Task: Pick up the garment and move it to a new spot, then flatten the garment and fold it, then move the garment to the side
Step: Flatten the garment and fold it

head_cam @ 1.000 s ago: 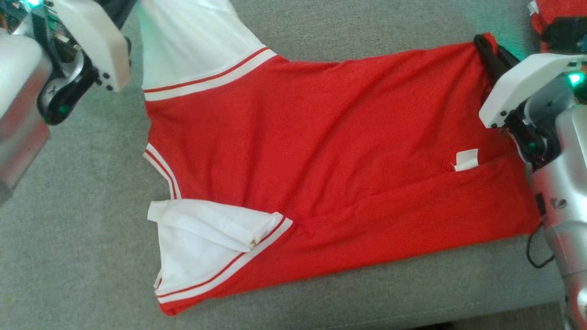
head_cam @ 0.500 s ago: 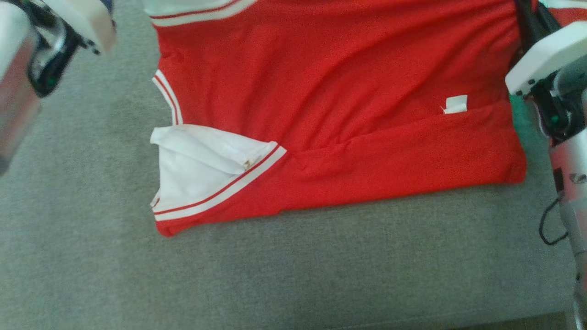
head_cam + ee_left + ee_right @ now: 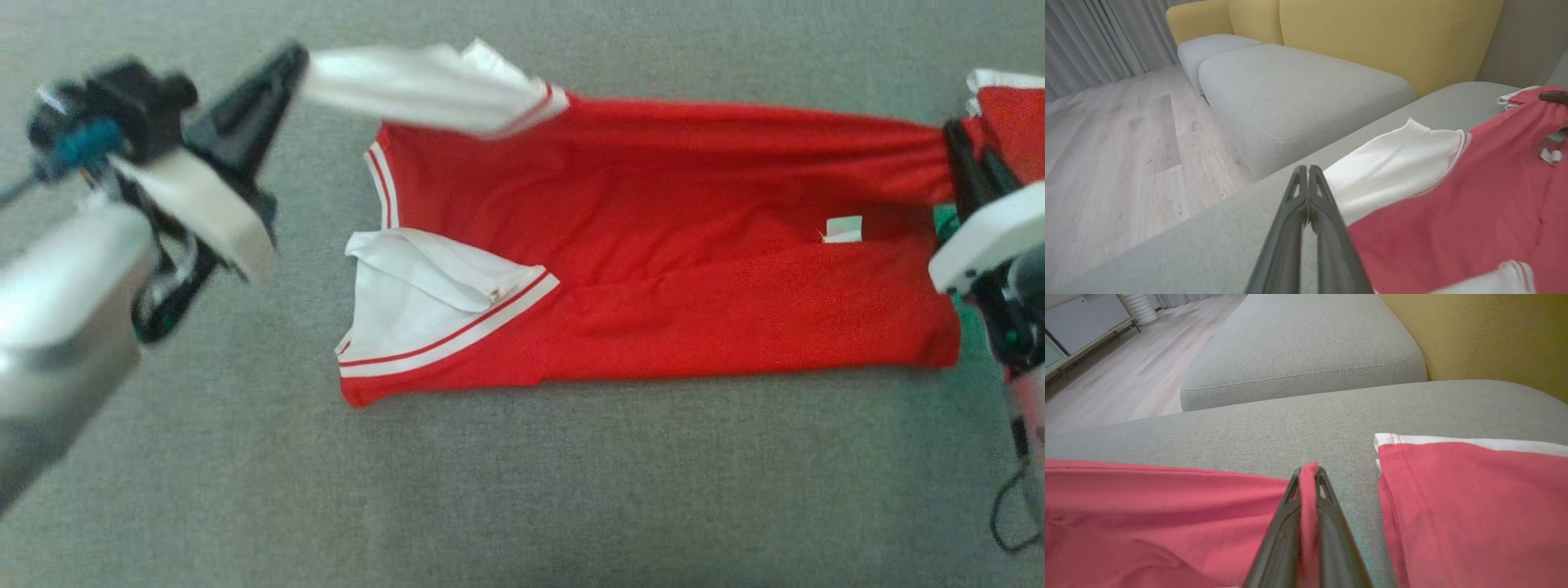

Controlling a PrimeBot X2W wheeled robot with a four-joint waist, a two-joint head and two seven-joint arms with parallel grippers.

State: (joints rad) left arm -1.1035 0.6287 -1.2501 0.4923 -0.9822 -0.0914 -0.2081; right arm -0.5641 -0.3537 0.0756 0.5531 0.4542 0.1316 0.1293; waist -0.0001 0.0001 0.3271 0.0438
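Red shirt (image 3: pixel 653 245) lay on grey sofa seat (image 3: pixel 522 490); left gripper (image 3: pixel 286 69), jaws clamped on its white sleeve; right gripper (image 3: pixel 963 155), jaws clamped on its hem. Yellow backrest (image 3: pixel 1372 32) and wooden floor (image 3: pixel 1106 143) lay beyond.

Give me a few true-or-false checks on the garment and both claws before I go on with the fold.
1. The right claw is clamped on the garment's red fabric. True.
2. The left claw stands wide open. False: it is shut tight.
3. The garment lies on a wooden floor. False: it lies on a grey cushion.
4. A small white tag shows on the red fabric. True.
5. The sleeves are red. False: they are white.
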